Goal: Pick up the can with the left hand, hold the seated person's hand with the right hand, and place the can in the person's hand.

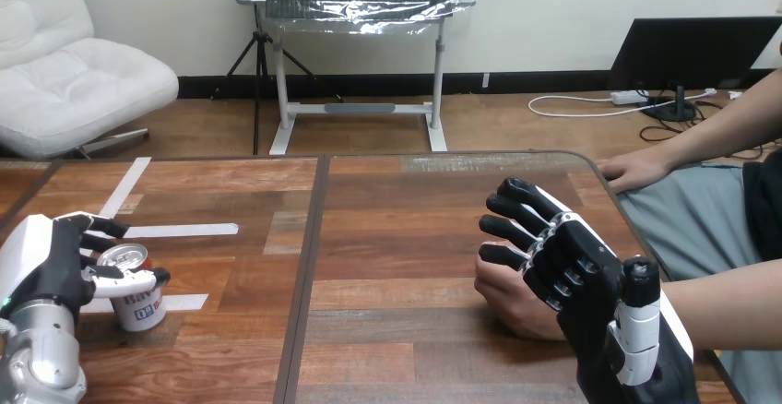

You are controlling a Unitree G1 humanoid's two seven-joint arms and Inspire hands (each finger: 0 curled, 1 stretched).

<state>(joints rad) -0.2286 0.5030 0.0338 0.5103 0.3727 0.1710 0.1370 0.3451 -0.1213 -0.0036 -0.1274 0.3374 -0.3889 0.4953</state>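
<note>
Can: the can (pixel 136 301) stands upright on the bench (pixel 396 238), near its left front corner, with its silver top showing.
Left hand: the left hand (pixel 51 266) is against the can from the left. Its fingers (pixel 100 227) curl round the far side and its thumb (pixel 138 278) lies across the front, just under the rim, so the can is gripped while its base rests on the bench.
Left arm: the silver forearm (pixel 41 358) comes in at the lower left corner.
Tape: white tape strips (pixel 180 231) lie on the bench's left half, and one of them runs under or just beside the can's base.
Person's near hand: the person's near hand (pixel 507 298) rests on the bench's right half, well apart from the can, with its forearm reaching in from the right edge.
Right hand: the right hand (pixel 576 270) is held in the air above the person's near hand. Its fingers are spread open, while the thumb (pixel 641 279) stands up on the near side.
Person's far hand: the person's far hand (pixel 634 172) rests on the knee, just beyond the bench's far right corner, apart from both robot hands.
</note>
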